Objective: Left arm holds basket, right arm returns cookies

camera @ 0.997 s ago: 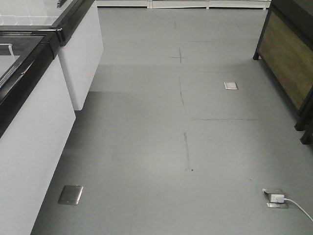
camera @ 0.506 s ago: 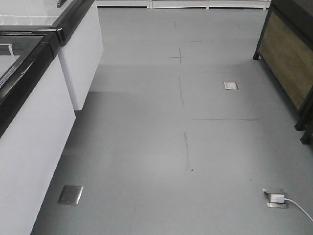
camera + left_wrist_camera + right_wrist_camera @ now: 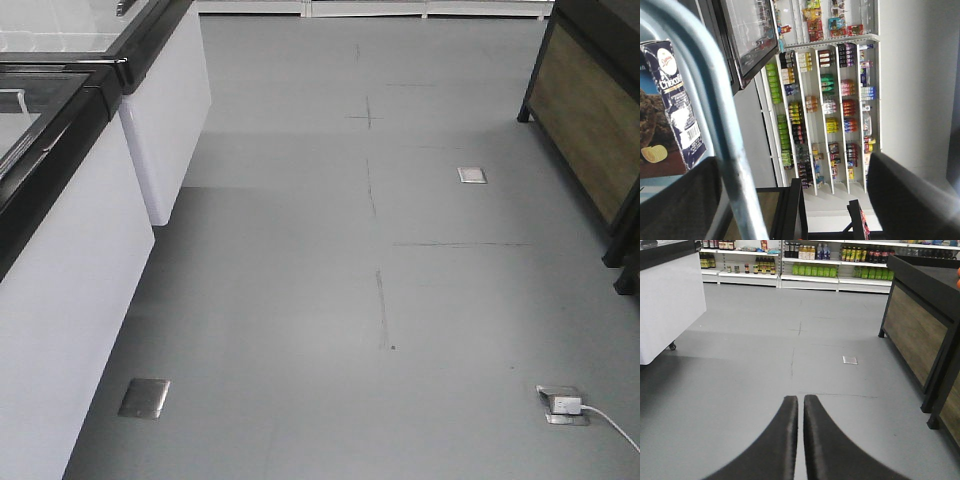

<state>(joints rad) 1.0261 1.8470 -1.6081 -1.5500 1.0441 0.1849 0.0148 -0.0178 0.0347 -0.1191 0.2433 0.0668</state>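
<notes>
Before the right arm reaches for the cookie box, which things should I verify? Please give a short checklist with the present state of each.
1. The basket handle passes between the left gripper jaws: ok.
2. Left jaws clamped on it: not ok, they stand wide apart.
3. The right gripper ready to grasp: not ok, shut, nothing in it.
4. The cookies seen by the right wrist camera: not ok, it faces the floor.
5. Path ahead: ok, but a white plug with cable lies at lower right.
6. Where the cookies belong: cannot tell.
</notes>
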